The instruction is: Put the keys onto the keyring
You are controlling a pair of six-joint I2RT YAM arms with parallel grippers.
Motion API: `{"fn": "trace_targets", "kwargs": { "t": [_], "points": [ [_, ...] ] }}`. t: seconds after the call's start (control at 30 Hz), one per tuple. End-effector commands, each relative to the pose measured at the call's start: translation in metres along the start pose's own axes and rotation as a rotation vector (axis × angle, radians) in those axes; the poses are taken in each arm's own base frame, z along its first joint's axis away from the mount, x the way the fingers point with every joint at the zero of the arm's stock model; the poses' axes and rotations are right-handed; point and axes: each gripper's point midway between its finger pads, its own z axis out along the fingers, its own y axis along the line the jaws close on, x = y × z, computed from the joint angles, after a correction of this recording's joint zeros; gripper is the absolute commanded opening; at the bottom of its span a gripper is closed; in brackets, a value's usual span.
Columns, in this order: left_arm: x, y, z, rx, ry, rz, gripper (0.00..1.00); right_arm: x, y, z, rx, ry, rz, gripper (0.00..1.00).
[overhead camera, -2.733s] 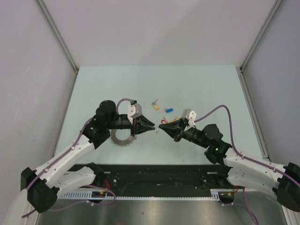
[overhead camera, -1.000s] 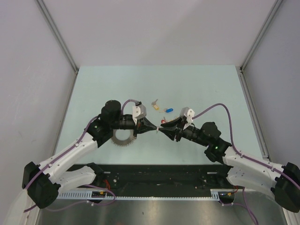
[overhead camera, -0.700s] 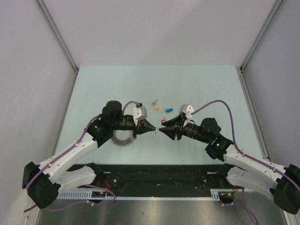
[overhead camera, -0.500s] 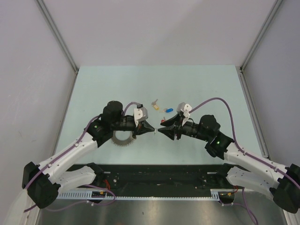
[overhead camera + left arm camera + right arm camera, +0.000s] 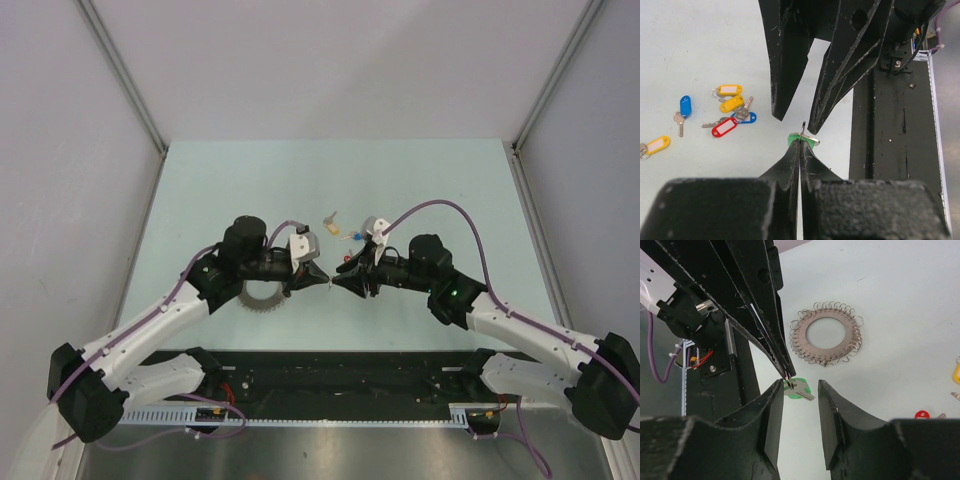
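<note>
My left gripper point(image 5: 800, 142) is shut on the small wire loop of a green-tagged key point(image 5: 808, 139), held above the table. In the right wrist view that green-tagged key point(image 5: 799, 390) hangs from the left gripper's tips point(image 5: 788, 374), between the open fingers of my right gripper point(image 5: 800, 386). The right gripper's left finger is almost against the key. From above, the left gripper point(image 5: 325, 280) and the right gripper point(image 5: 337, 283) meet tip to tip. The keyring point(image 5: 826, 333) lies flat on the table, and from above the keyring point(image 5: 262, 297) shows partly under the left arm. The other keys point(image 5: 724, 127) lie loose on the table.
Loose keys with red, yellow point(image 5: 730, 90) and blue point(image 5: 685, 106) tags are scattered behind the grippers; from above the yellow point(image 5: 332, 228) and blue point(image 5: 360, 235) ones show. A black rail point(image 5: 895, 150) runs along the near table edge. Grey walls enclose the table.
The right arm has turned and its open fingers now straddle the green-tagged key. The left gripper has shut and moved only a little.
</note>
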Motion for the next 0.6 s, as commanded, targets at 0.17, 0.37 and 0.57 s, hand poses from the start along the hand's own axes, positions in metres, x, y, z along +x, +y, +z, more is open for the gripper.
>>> {"fn": "trace_targets", "kwargs": {
  "t": [0.17,0.37,0.57],
  "points": [
    [-0.019,0.002,0.000,0.004,-0.020,0.060,0.00,-0.017,0.003,0.005,-0.029,-0.015,-0.031,0.29],
    [-0.016,0.003,0.000,-0.001,-0.009,0.057,0.00,-0.019,0.003,0.005,-0.032,-0.014,-0.034,0.08],
    [-0.014,0.016,-0.006,-0.098,0.008,0.043,0.23,-0.010,0.001,-0.002,-0.007,0.036,-0.031,0.00]
  ]
}}
